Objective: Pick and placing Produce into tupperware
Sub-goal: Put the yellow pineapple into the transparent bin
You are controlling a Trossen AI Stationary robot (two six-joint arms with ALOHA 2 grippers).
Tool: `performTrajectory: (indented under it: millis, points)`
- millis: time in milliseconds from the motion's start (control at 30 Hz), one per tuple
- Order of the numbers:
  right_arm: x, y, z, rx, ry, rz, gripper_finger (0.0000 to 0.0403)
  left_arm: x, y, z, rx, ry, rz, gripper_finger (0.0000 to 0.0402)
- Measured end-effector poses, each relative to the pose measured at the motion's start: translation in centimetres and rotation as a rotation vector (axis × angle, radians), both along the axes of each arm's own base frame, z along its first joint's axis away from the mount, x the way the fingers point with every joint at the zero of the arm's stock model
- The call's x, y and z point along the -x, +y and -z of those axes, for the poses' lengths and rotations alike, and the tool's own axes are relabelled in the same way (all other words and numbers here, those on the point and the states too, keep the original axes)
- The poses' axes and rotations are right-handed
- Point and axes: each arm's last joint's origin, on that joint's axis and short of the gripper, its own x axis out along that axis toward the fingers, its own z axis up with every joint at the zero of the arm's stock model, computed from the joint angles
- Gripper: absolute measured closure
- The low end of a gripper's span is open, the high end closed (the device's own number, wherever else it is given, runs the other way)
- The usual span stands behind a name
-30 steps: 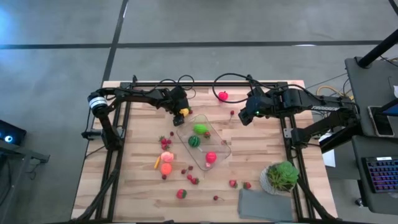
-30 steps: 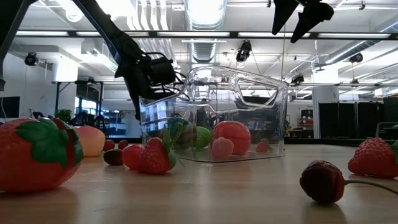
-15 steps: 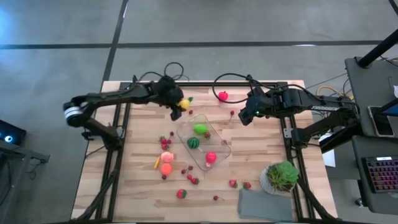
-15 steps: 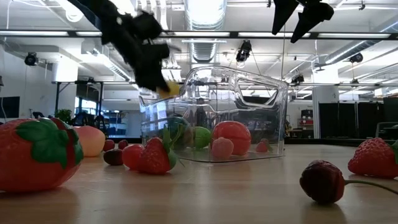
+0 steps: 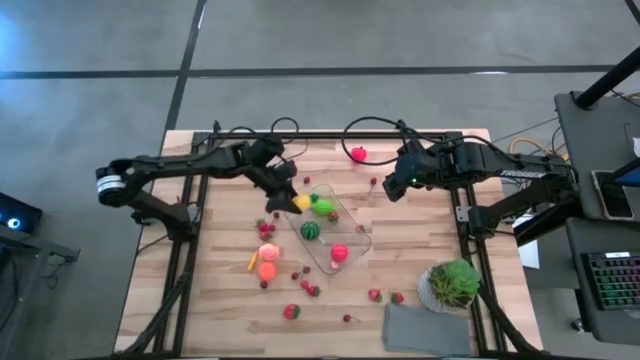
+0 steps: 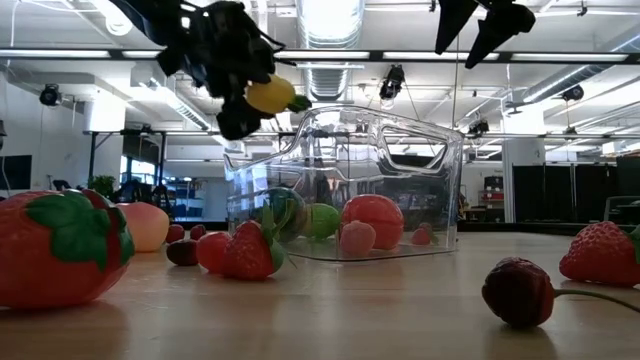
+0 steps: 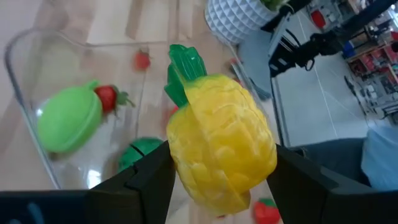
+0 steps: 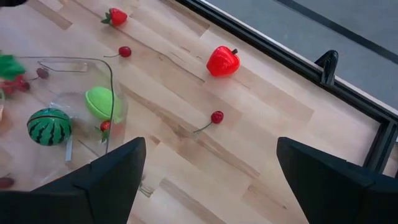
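While the loose produce lies scattered on the left half of the table, a peach-pink fruit (image 5: 268, 252), an orange one (image 5: 266, 271) and a small carrot (image 5: 251, 262) among them, the left gripper (image 5: 286, 196) now hangs over the far-left end of the tupperware (image 5: 352, 252). Its fingers are closed partway around a yellow toy pineapple (image 7: 221, 144) with a green leaf top. A second ago that gripper was farther back, by the table's rear edge, and half a second ago it was still there, lifting; it has risen and moved a little forward with the fruit held throughout. In the low view the pineapple (image 6: 269, 95) sits above the tub's rim (image 6: 330, 113), not yet inside. I judge the carry nearly done, with lowering and release left.

Inside the tub already lie a light green fruit (image 5: 322, 208), a little watermelon (image 5: 312, 228) and a red piece (image 5: 340, 252) (several berries remain outside).

Farther right, the right gripper (image 5: 396, 186) waits above the table beside the tub, its fingers spread wide and holding nothing, unchanged over the last second. A red pepper-like fruit (image 8: 222, 61) and a cherry (image 8: 216, 117) lie below it.

No brand, label or readable writing shows on anything.
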Motion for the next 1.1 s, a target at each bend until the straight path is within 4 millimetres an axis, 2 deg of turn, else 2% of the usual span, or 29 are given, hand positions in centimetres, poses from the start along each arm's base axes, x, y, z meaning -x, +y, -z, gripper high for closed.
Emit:
performTrajectory:
  millis: [333,500,633,933,1100]
  points:
    - [-0.1,1.2,0.2,-0.215,-0.020,-0.069,0.0049,-1.8,-0.3,1.7,0.115,0.075,-0.022,0.0191]
    - [-0.3,2.7,0.5,-0.334,-0.018,-0.106,0.0049,-2.0,-0.9,2.7,0.034,0.129,-0.033,0.0191]
    - [-0.8,3.8,1.0,-0.381,0.010,-0.122,0.0049,-2.2,-1.8,2.4,-0.038,0.126,-0.041,0.0191]
    - [-2.6,5.6,2.9,-0.458,0.074,-0.071,0.0049,-2.0,-2.3,2.7,-0.028,0.166,-0.024,0.0191]
    - [-3.6,6.9,3.9,-0.509,0.111,-0.061,0.0049,-2.0,-2.4,2.7,-0.080,0.161,-0.029,0.0191]
